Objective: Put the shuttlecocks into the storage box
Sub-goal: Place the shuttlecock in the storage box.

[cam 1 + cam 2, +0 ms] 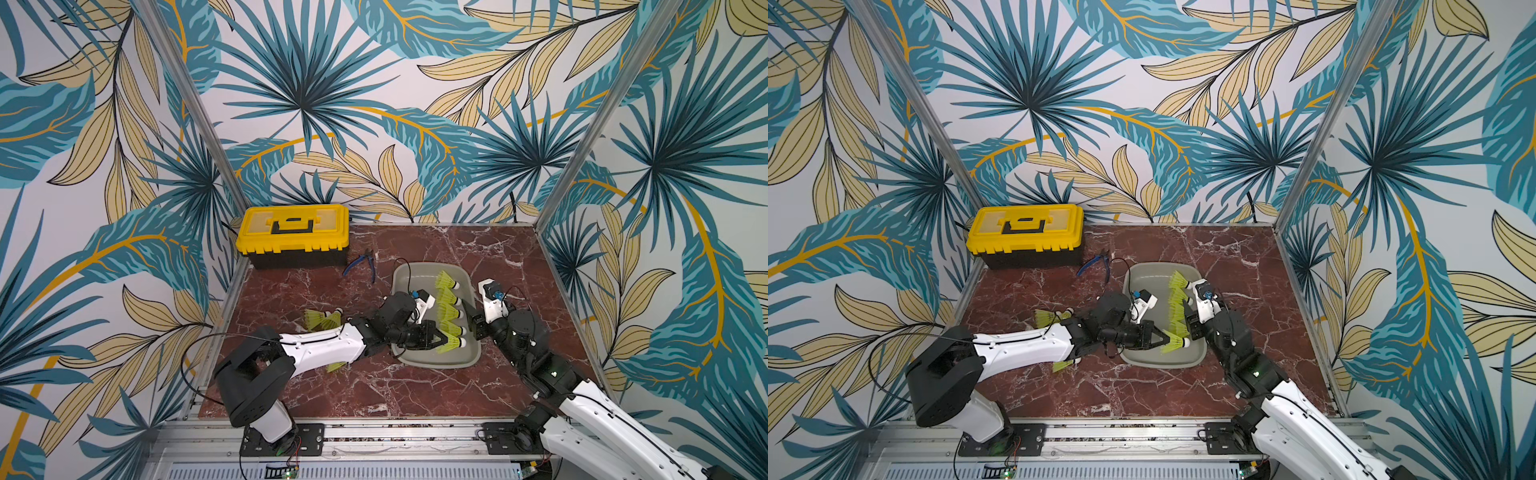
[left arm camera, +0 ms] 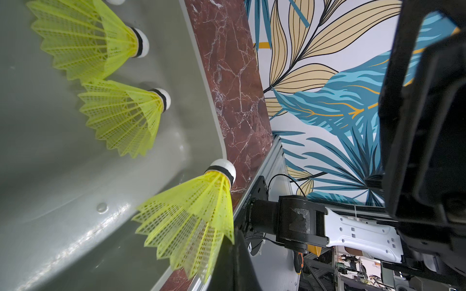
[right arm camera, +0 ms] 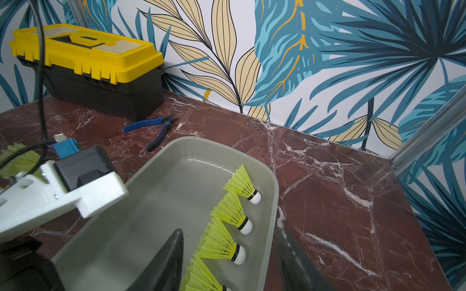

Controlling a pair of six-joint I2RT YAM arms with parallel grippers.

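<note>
Seemingly featherlight and springy, one shuttlecock (image 1: 455, 345) is pinched by its mesh skirt in the left gripper (image 1: 447, 341) at the grey storage tray's (image 1: 440, 360) near end; the right gripper (image 3: 230, 230) gapes empty.

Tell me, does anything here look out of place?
Only the blue pliers: they lie loose on the table beside the closed yellow toolbox instead of inside it. Nothing looks spilled or broken.

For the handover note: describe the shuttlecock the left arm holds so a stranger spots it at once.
Find the grey storage box mid-way across the marble table. A row of yellow-green shuttlecocks lies along its right side; the held shuttlecock ends the row nearest the robot. It alone has its skirt pinched by the fingers of the left gripper.
</note>
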